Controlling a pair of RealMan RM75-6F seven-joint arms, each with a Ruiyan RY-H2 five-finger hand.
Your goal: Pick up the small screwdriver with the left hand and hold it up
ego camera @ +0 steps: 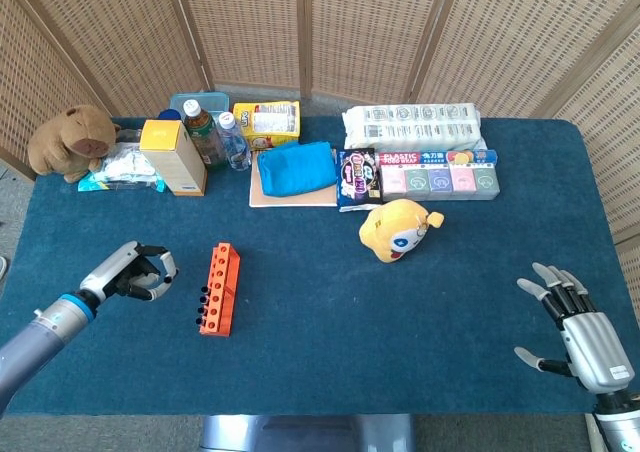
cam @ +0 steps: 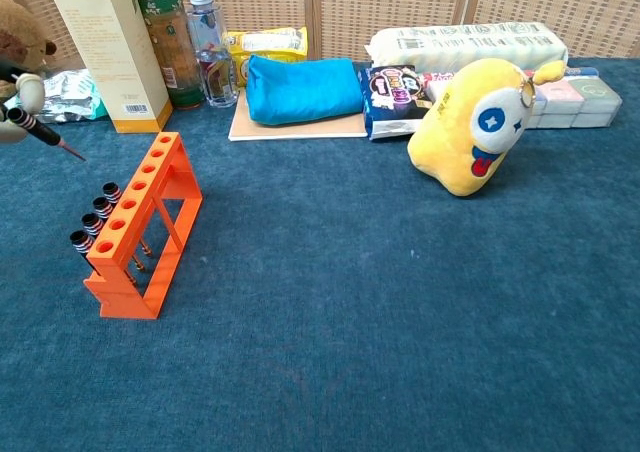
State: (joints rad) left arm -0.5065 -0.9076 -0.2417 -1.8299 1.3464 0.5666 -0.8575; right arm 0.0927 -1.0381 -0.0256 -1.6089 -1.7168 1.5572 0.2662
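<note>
While my left hand (ego camera: 135,272) hovered over the blue table (ego camera: 320,352), to the left of the orange rack (ego camera: 217,288), its fingers were curled around the small screwdriver (cam: 40,132). From the head view I could barely make the tool out inside that grip, only something dark between the fingertips. The chest view showed it better: a dark, ringed handle with a thin reddish tip, slanting down toward the rack and clear of the cloth. Of the hand itself that camera caught just a pale sliver at the left edge, the rest cut off by the frame.

Several more dark-capped screwdrivers (cam: 96,220) stood in the holes on the rack's near end; their shafts were mostly hidden behind the orange frame.

My right hand (ego camera: 578,324) sat near the table's front right corner, fingers spread apart and holding nothing, its wrist running out of the picture. The chest view did not show it.

Further back lay the yellow plush toy (ego camera: 397,228), and beyond it a row of boxes, bottles and packets whose labels I could not read.
</note>
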